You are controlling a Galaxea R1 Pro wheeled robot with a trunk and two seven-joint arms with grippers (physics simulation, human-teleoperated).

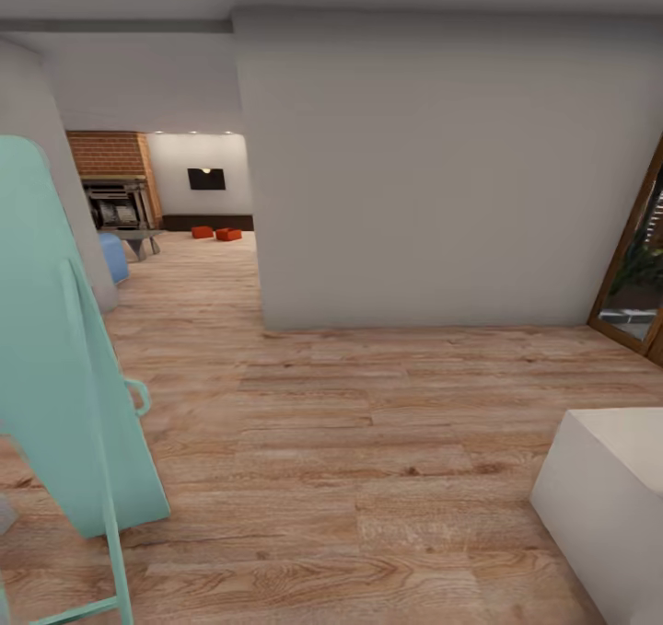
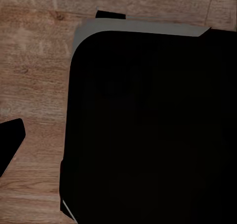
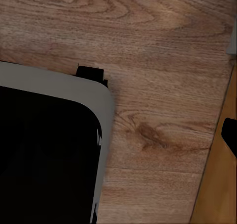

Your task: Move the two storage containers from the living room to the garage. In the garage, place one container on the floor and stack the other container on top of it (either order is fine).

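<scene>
Two small orange-red storage containers (image 1: 203, 232) (image 1: 228, 234) sit side by side on the light wood plank floor of the living room (image 1: 189, 238), far ahead through the opening at the left of a white wall. They are well beyond arm's reach. In the left wrist view a dark tip (image 2: 10, 141) pokes in at the picture's edge over the planks, and a similar dark tip (image 3: 230, 135) shows in the right wrist view. Whether these are fingers, and how they stand, I cannot make out.
A big white wall block (image 1: 442, 174) stands straight ahead. A tall teal leaning frame (image 1: 64, 358) crowds the near left, and a white block (image 1: 608, 505) the near right. A wood-framed glass door (image 1: 635, 266) is far right. Both wrist views show my black, grey-rimmed base (image 2: 148, 130) (image 3: 44, 155).
</scene>
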